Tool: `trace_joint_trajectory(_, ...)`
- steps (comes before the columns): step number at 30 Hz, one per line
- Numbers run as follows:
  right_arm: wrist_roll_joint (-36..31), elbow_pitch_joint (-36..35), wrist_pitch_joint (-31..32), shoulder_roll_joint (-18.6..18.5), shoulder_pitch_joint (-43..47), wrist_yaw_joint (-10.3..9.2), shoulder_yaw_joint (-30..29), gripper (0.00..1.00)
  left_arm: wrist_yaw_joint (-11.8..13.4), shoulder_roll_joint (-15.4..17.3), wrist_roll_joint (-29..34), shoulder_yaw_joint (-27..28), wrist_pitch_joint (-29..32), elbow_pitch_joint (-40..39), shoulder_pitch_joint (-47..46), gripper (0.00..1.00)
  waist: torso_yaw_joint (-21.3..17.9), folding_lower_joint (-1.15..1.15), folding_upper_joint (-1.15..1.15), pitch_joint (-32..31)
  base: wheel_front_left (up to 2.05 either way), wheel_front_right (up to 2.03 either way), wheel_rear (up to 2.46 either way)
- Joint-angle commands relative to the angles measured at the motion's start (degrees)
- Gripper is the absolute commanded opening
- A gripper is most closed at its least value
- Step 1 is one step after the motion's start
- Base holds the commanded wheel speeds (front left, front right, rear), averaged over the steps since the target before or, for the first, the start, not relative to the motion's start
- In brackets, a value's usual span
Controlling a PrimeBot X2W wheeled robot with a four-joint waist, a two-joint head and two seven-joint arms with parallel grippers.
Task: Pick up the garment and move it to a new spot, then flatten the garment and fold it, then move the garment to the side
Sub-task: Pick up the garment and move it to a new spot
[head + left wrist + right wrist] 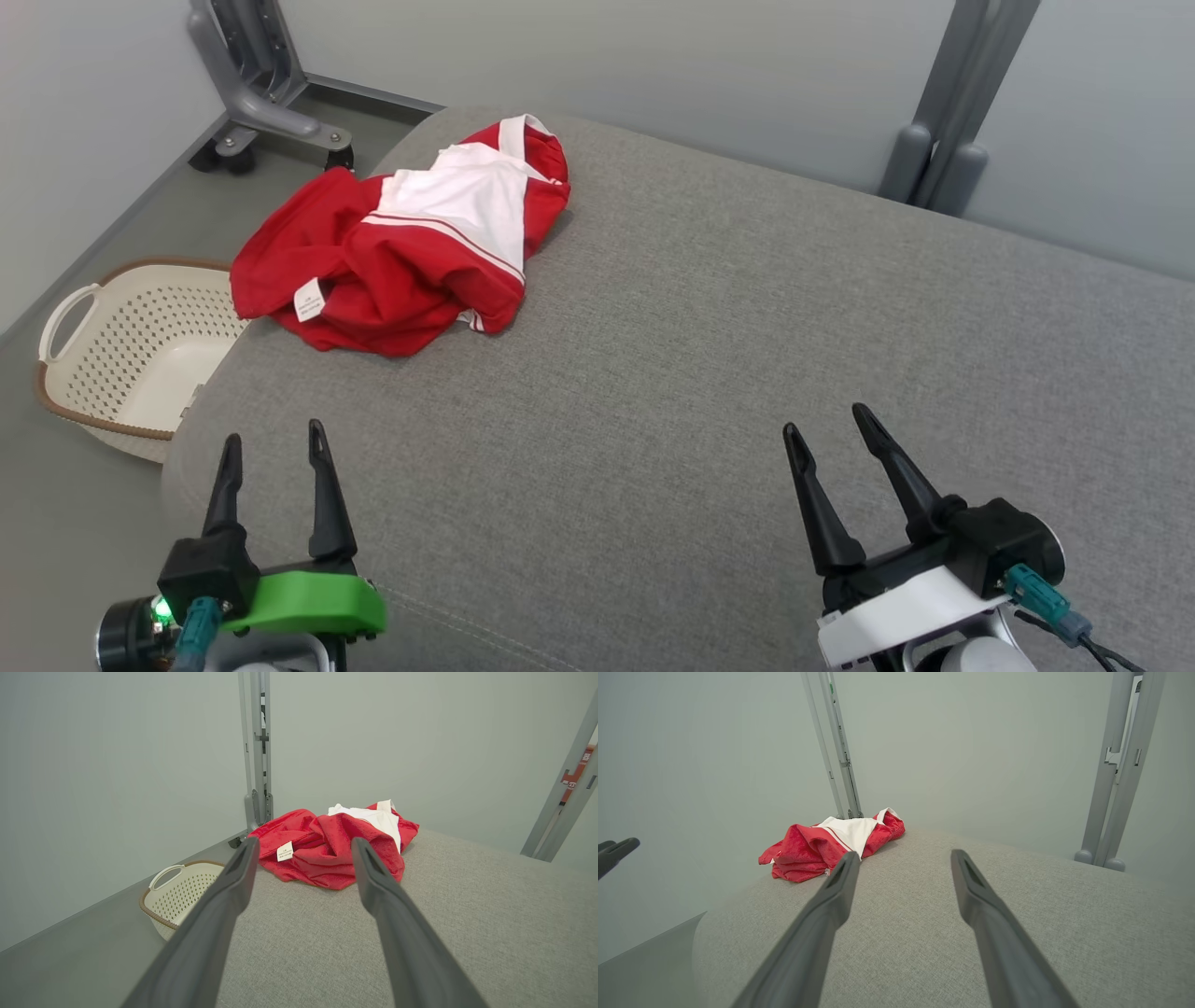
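garment [401, 247] crumpled at cushion [709, 392] far corner; both grippers empty, spread.

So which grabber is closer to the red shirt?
Left. The left gripper points straight at the shirt, a short way back from it. The right gripper is much farther, off to the shirt's right.

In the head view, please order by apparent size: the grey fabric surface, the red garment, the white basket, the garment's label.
1. grey fabric surface
2. red garment
3. white basket, partly hidden by the surface
4. label
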Motion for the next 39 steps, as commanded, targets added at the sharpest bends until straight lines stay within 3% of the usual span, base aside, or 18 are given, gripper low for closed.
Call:
trace_joint_trajectory(1,-0.6,-0.3,-0.2,-0.3,-1.0,-0.08,-0.3,1.00,-0.3,0.1,0.3,0.8,0.0,-0.3,-1.4,1.00,-1.7,0.00,0.00,1.9,0.00,0.00,0.00)
trace_joint_trajectory(7,-3.3,-1.7,-0.2,-0.3,-3.0,-0.08,-2.0,1.00,-3.3,1.3,-0.4,4.4,0.0,0.4,-6.0,1.00,-4.1,0.00,0.00,7.0,0.00,0.00,0.00)
trace_joint_trajectory(13,-8.0,-4.0,-0.2,-0.3,-5.0,-0.08,-5.1,1.00,-7.8,6.1,-1.5,5.6,1.0,7.8,-16.3,1.00,-5.7,0.00,0.00,13.0,0.00,0.00,0.00)
trace_joint_trajectory(22,-13.9,-7.5,-0.2,-0.3,-7.8,-0.08,-8.6,1.00,-13.1,13.4,-5.6,3.8,11.5,19.7,-34.1,1.00,-8.5,0.00,0.00,19.9,0.00,0.00,0.00)
trace_joint_trajectory(39,-15.9,-8.3,-0.2,-0.9,-8.3,-0.08,-5.0,1.00,-14.0,23.6,-20.8,-12.0,29.5,39.2,-53.3,1.00,-12.7,0.00,0.00,26.2,0.00,0.00,0.00)
